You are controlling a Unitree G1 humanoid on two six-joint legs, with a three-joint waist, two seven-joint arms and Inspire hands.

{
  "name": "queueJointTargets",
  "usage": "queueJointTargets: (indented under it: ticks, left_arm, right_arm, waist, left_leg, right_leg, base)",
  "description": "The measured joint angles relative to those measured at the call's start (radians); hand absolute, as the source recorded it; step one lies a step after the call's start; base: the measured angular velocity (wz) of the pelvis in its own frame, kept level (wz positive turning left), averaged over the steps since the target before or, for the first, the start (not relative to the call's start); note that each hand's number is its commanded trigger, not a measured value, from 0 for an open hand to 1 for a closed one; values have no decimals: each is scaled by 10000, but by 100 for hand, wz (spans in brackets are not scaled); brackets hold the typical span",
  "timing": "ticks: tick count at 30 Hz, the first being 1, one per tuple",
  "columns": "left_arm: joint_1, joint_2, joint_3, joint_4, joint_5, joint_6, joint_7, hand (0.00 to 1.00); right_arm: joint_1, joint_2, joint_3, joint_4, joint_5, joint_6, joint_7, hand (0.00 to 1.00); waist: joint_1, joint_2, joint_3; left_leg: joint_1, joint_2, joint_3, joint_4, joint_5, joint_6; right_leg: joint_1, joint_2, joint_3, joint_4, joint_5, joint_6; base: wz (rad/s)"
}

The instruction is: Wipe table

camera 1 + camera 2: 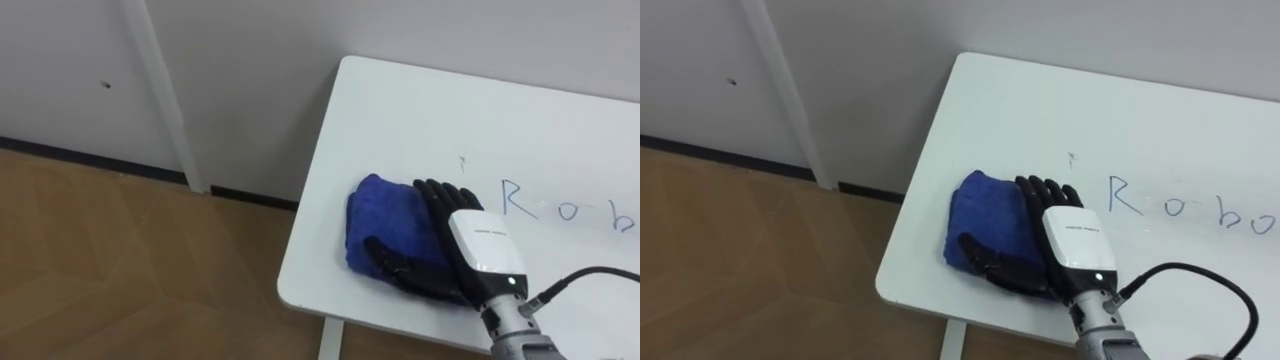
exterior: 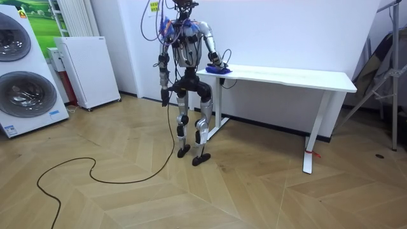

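- The right hand (image 1: pixel 462 238) lies flat on top of a folded blue cloth (image 1: pixel 383 215), fingers spread and fairly straight over it, thumb out along the cloth's near edge. It looks to be pressing down, not gripping.
- The cloth sits on the white desk (image 1: pixel 420 110), close to the near-left corner from where the robot looks, just in from the edge.
- To the robot's right of the cloth, near the fingertips but apart from them, blue handwritten letters (image 1: pixel 568 206) run across the desk top toward the far end.
- In the room view the robot stands upright at that end of the desk, right arm reaching onto it, left hand (image 2: pixel 164 97) hanging by its side.
- My judgement: the cloth is down and under the hand, ready to wipe, but the writing is untouched. A sweep rightward over the letters, and likely the rest of the top, is left to do.
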Motion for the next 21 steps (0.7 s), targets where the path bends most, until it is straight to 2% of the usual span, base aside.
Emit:
queueJointTargets:
  ticks: [5,17,18,19,21]
  left_arm:
    - [0,-1,-5,-34,139,1,1,0]
    - [29,-6,6,-72,379,1,34,0]
    - [28,-5,6,-72,380,1,34,0]
    - [22,-6,10,-72,384,1,35,0]
    - [20,-5,35,-72,420,1,36,0]
  right_arm:
    - [15,-9,4,156,-194,10,334,0]
    - [-180,-5,-24,848,-120,0,311,1]
    - [-180,-5,-27,848,-121,-1,311,17]
    - [-180,-5,-31,847,-121,-3,311,96]
    - [-181,-5,-40,843,-121,-9,291,100]
  waist:
    - [18,-3,-2]
    - [151,47,-18]
    - [150,47,-19]
    - [150,45,-19]
    - [149,42,-21]
  left_leg:
    - [-13,-5,3,0,0,1]
    - [58,-11,-112,24,1,2]
    - [55,-11,-111,26,2,2]
    - [48,-11,-111,28,2,2]
    - [46,-12,-110,27,1,2]
  right_leg:
    - [-18,0,14,-2,0,0]
    - [9,-6,28,3,-1,1]
    - [8,-7,22,5,-1,1]
    - [5,-8,13,9,-1,1]
    - [3,-8,10,11,-1,1]
  base:
    - [0]
    - [0]
    - [0]
    - [0]
    - [0]
